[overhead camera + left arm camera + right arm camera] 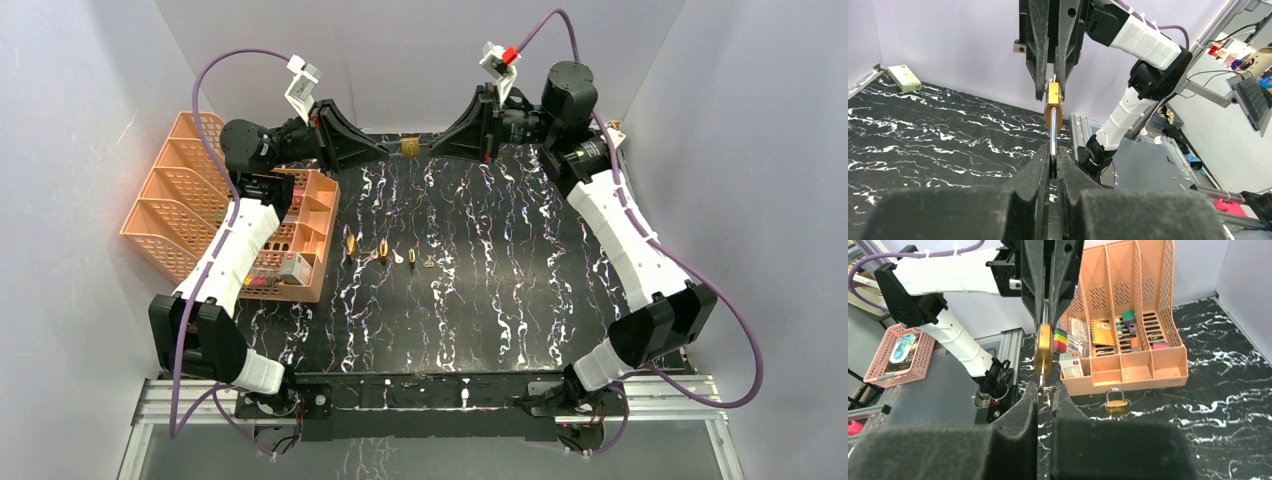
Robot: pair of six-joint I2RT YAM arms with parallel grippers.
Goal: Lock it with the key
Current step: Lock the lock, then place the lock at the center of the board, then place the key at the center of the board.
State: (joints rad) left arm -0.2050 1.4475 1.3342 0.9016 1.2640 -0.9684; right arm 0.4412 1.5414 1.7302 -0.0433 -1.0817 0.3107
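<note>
The small brass padlock (409, 146) with a steel shackle hangs above the far edge of the black marbled table (500, 280), between the two grippers. The left gripper (1053, 154) is clamped tight on the shackle. The right gripper (1044, 391) is fully closed on the thin metal key (1042, 371), whose blade enters the padlock's base.

Brass-gold padlock (1053, 107), black white-veined marble-patterned table (500, 285), peach perforated organiser (165, 190), pink mesh basket (924, 362).
</note>
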